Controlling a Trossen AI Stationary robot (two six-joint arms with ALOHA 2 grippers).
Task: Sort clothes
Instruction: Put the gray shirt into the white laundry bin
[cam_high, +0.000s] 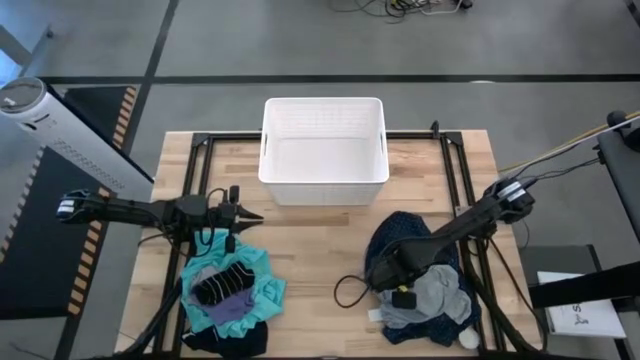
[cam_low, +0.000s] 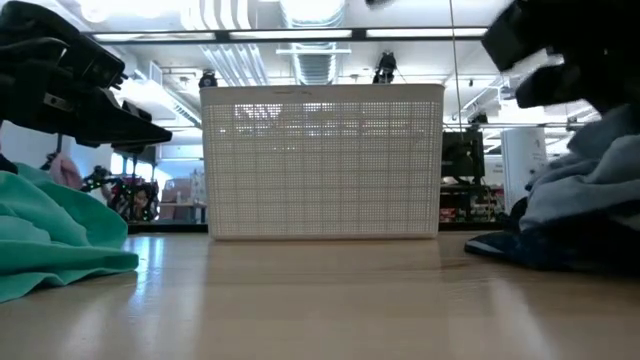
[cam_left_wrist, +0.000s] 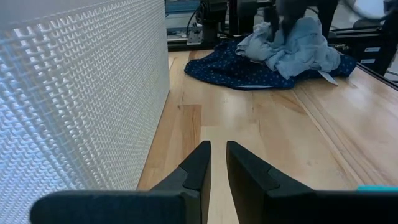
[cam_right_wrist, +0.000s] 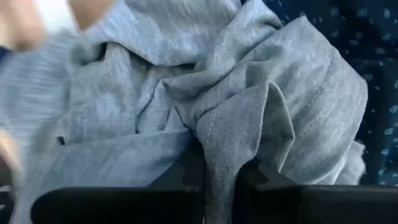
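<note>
Two heaps of clothes lie on the wooden table. The near-left heap holds a teal shirt (cam_high: 258, 268), black striped socks (cam_high: 224, 284), a purple piece (cam_high: 236, 312) and dark shorts (cam_high: 236, 340). In the near-right heap a grey garment (cam_high: 442, 296) lies on a navy white-dotted garment (cam_high: 398, 232). My right gripper (cam_high: 404, 288) points down into the grey garment and is shut on it. My left gripper (cam_high: 256, 214) hovers shut above the table beside the left heap, pointing toward the table's right edge, with nothing between its fingers (cam_left_wrist: 200, 163). My right gripper pinches a raised fold of the grey garment (cam_right_wrist: 219, 142) between its two fingers, coming from above and pointing down. The cloth bunches up between the fingers (cam_right_wrist: 252, 177). The rest of the garment lies slack on the navy garment (cam_right_wrist: 348, 37).
A white plastic basket (cam_high: 323, 190) stands at the table's far middle, close to my left gripper. Bare wood lies between the two heaps and in front of the basket. A black cable loop (cam_high: 348, 292) lies near the right heap. Black frame rails (cam_high: 452, 170) run along the table's sides.
</note>
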